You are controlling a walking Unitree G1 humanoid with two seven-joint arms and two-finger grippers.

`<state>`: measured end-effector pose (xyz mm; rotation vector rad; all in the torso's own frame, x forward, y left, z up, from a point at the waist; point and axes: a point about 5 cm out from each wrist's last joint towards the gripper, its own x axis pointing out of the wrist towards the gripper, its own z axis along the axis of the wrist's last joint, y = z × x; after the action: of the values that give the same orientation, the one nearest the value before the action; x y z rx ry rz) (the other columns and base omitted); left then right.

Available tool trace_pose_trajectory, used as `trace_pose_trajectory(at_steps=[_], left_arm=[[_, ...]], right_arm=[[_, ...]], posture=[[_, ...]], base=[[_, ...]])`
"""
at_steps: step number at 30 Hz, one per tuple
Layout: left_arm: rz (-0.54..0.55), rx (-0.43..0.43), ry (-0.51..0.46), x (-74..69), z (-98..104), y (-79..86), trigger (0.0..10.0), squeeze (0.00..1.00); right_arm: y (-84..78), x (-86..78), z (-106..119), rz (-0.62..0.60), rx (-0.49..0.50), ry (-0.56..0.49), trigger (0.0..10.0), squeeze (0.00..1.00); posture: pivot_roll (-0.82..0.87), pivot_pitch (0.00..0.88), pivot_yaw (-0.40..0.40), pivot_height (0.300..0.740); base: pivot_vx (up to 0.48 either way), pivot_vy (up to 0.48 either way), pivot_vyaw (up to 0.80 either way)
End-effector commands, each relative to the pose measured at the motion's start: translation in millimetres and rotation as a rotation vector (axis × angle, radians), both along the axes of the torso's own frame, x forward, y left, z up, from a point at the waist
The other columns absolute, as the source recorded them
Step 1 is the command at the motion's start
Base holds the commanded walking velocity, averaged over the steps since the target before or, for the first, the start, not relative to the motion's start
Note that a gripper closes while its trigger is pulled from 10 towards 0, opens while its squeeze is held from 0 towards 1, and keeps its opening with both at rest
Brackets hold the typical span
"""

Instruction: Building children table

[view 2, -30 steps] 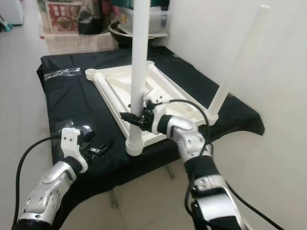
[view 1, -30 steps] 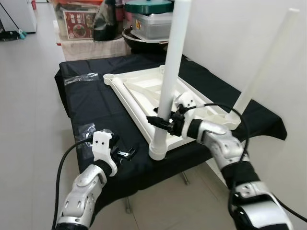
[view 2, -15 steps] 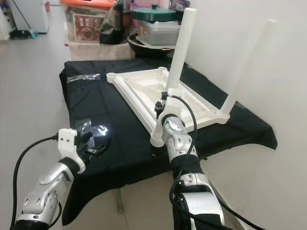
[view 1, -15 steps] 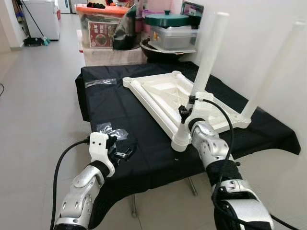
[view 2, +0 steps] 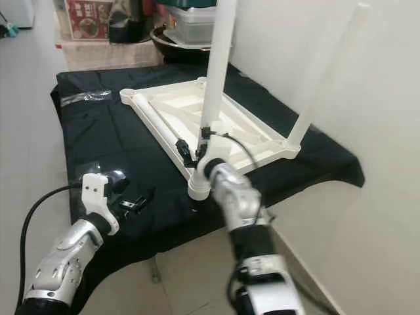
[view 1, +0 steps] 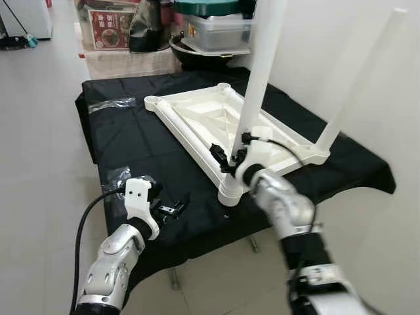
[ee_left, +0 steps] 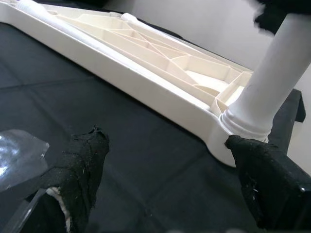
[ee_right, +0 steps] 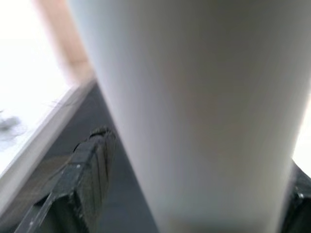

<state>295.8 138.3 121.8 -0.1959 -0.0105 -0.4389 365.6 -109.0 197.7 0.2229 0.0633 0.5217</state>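
Black-draped bench (view 1: 131, 141) carries white children's table top (view 1: 197, 121), upside down, two legs standing up from it. My right hand (view 1: 231, 159) is open around near leg (view 1: 256, 85) just above corner socket. My left hand (view 1: 167, 210) hovers over bench's front edge, fingers (ee_left: 80, 165) spread, holding nothing. Behind bench, clear lidded bin (view 1: 216, 29), contents unclear; plastic wrap (view 1: 110, 104) on cloth.
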Motion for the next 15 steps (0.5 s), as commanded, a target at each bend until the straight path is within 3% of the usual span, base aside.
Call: trace_pose_trajectory(at_steps=[1, 5, 6, 8, 9, 12, 15], left_arm=[[-0.005, -0.019, 0.014, 0.9, -2, -2.9, 10.0, 0.00], [-0.005, -0.021, 0.012, 1.2, -2, -3.6, 10.0, 0.00], [-0.004, -0.022, 0.011, 1.1, -2, -3.5, 10.0, 0.00], [-0.003, -0.022, 0.011, 1.0, -2, -3.4, 10.0, 0.00], [-0.002, -0.023, 0.010, 0.9, -2, -3.5, 10.0, 0.00], [-0.002, -0.023, 0.010, 0.8, -2, -3.4, 10.0, 0.00], [-0.002, -0.023, 0.010, 0.5, -2, -3.3, 10.0, 0.00]], right_arm=[[-2.2, -4.7, 9, 0.326, 0.002, -0.122, 10.0, 0.00], [-7.2, -4.0, -8, 0.416, -0.070, -0.093, 10.0, 0.00], [-5.6, -4.4, -13, 0.447, -0.089, -0.089, 8.2, 0.00], [-4.4, -5.0, -16, 0.467, -0.102, -0.088, 8.2, 0.00], [-0.9, -6.2, -19, 0.504, -0.106, -0.087, 0.0, 0.00], [5.3, -5.7, -23, 0.529, -0.112, -0.074, 0.0, 0.00], [6.1, 2.8, -28, 0.454, -0.144, -0.043, 0.0, 0.00]], posture=[[-0.01, 0.000, -0.105, 0.740], [0.00, 0.000, -0.115, 0.740], [0.00, 0.000, -0.119, 0.740], [0.00, 0.000, -0.119, 0.740], [0.01, 0.000, -0.121, 0.740], [0.01, 0.000, -0.121, 0.740], [0.01, 0.000, -0.120, 0.740]], base=[[0.000, 0.000, 0.00], [0.000, 0.000, 0.00], [0.000, 0.000, 0.00], [0.000, 0.000, 0.00], [0.000, 0.000, 0.00], [0.000, 0.000, 0.00], [0.000, 0.000, 0.00]])
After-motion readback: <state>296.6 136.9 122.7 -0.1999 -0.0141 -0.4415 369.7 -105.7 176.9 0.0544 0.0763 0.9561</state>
